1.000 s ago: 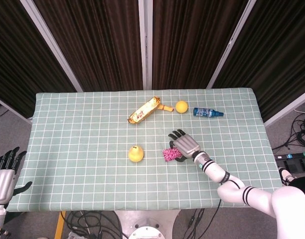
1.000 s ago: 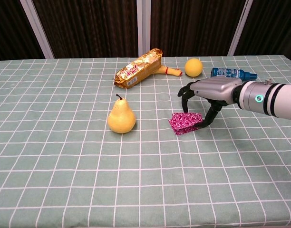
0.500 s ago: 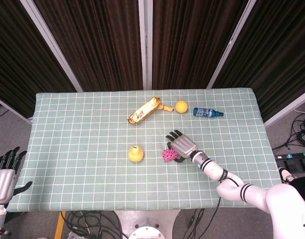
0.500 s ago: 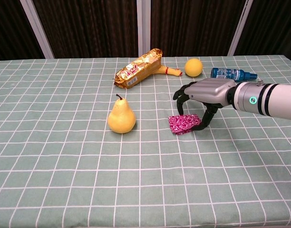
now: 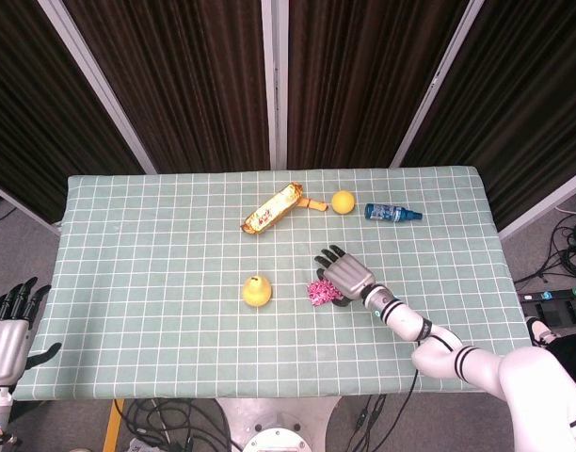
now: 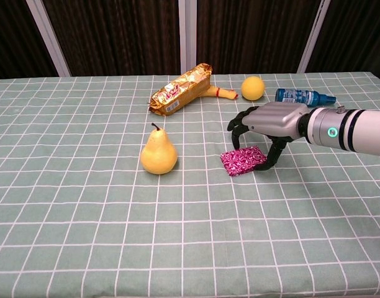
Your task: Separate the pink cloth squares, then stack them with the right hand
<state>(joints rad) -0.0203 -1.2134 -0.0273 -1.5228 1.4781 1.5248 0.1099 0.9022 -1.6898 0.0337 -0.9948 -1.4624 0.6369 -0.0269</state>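
The right hand's point(image 6: 272, 121) fingers point(image 6: 238, 127) curl down over the pink cloth point(image 6: 242, 161), thumb at its right edge; whether they pinch it I cannot tell, but the arched pose looks meant to peel one square off the pile. The cloth lies flat on the surface point(image 6: 84, 205), near the pear point(image 6: 158, 153). The left hand point(image 5: 8, 331) hangs off the surface's edge, fingers straight and holding nothing; no containers show.

Silver-grey right hand point(image 6: 272, 121) with black fingers point(image 6: 238, 129), white forearm ringed in black, small green light glowing; matching left hand point(image 5: 8, 331), grey-backed, black-fingered.
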